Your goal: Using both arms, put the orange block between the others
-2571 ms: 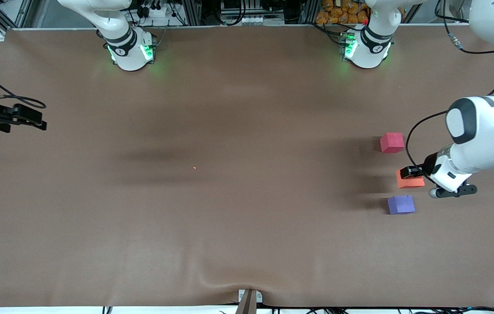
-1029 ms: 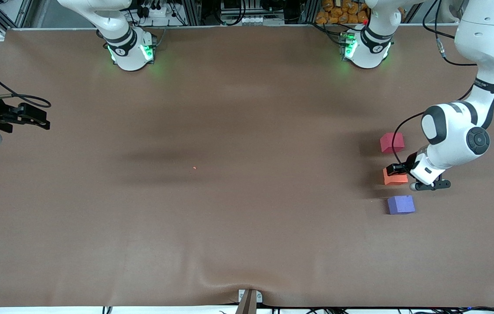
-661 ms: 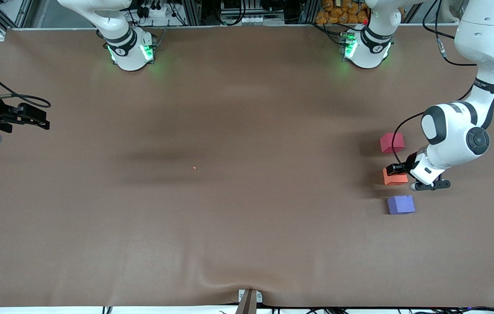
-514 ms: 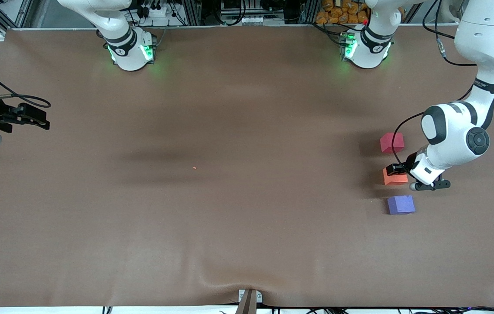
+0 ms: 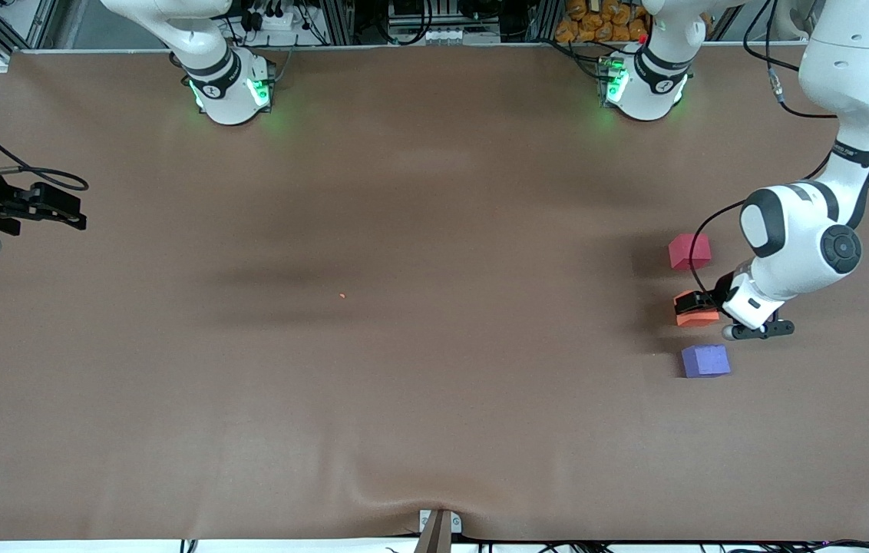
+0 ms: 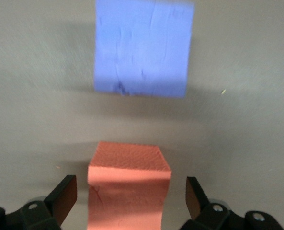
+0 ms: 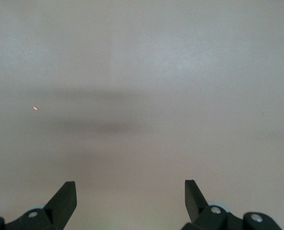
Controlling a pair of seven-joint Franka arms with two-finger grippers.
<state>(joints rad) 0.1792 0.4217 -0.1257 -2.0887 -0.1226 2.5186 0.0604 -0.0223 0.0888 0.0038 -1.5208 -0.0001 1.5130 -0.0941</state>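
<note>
Brown cloth covers the table [image 5: 404, 384], no writing legible; orange block [image 5: 696, 314] sits between the others, pink cube [image 5: 689, 251] at its 12 o'clock, purple cube [image 5: 705, 360] at 6, inside the left gripper [image 5: 692, 306] whose fingers [image 6: 65, 196] stand spread off it, while the right gripper [image 5: 58, 209] waits spread over the right arm's end

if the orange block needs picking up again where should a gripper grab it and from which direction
Take the orange block by two opposite flat side faces, coming from above. It sits flat on the table between the red-pink cube and purple-blue cube, with gaps around it. The left gripper already straddles it, open. The right gripper waits open at the right arm's end.
</note>
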